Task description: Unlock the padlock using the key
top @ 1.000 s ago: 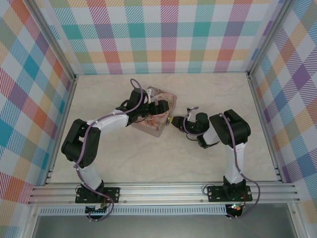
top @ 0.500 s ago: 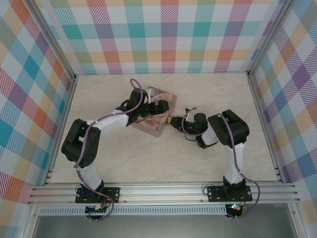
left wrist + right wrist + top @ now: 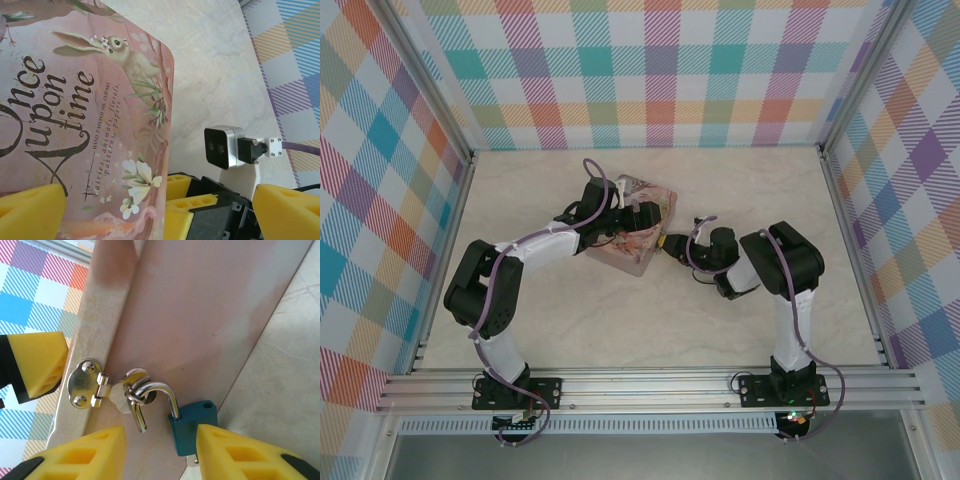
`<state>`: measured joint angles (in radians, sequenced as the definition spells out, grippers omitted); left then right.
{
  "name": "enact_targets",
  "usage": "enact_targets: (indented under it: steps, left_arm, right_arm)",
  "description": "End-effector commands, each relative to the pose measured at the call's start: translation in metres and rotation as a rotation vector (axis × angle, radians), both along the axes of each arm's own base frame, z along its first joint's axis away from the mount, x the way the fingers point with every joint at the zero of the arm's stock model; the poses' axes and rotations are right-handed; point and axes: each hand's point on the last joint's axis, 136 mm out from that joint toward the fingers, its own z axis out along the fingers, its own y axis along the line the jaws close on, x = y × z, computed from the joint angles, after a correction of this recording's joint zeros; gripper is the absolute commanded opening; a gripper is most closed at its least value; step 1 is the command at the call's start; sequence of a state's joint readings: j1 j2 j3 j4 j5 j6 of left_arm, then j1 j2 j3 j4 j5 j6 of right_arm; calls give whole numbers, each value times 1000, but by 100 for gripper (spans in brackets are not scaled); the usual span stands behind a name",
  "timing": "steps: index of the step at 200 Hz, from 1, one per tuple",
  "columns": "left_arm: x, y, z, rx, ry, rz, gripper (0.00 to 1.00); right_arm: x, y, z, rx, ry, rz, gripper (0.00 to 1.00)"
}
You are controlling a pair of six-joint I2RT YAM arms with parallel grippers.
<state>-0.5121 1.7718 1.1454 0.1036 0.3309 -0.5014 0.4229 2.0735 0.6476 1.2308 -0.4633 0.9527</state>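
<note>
The blue padlock hangs by its shackle from the metal hasp on the side of the pink tin. The shackle's short end is free of the body. The key sticks out of the padlock's underside. My right gripper is open; its yellow fingers stand either side of the padlock, the right one against the body. In the top view the right gripper is at the tin's right side. My left gripper is open wide over the tin's lid, near its right edge.
The tin lies mid-table on the pale marbled surface. Checked walls and a metal frame close in the workspace. The right wrist's camera and its yellow fingers sit close beside the tin's edge.
The right gripper has edged a little left towards the tin's side. The left arm and the tin have stayed still.
</note>
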Motion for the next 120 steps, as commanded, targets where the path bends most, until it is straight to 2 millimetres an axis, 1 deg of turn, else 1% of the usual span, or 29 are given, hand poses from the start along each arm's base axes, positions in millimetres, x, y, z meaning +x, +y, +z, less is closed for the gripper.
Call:
enact_targets:
  steps: [1,24,37,54,86,107,120]
  left_arm:
    - [-25,12,-46,73,187,1,96]
    - [-25,13,-47,79,189,2,96]
    - [-24,11,-41,68,176,-2,96]
    - [-20,9,-22,53,137,-6,96]
    - [-5,14,25,41,55,-5,97]
    - [9,29,48,45,5,27,99]
    - [19,43,54,64,-7,62,99]
  right_arm:
    - [-9,-10,-43,-121,143,-44,43]
    - [-7,-13,-49,-161,174,-64,42]
    - [-8,-16,-49,-183,175,-76,40]
    - [-7,-19,-47,-196,167,-85,39]
    - [-8,-19,-45,-222,169,-75,37]
    - [-9,-21,-46,-238,182,-76,37]
    - [-10,-21,-47,-241,191,-78,37]
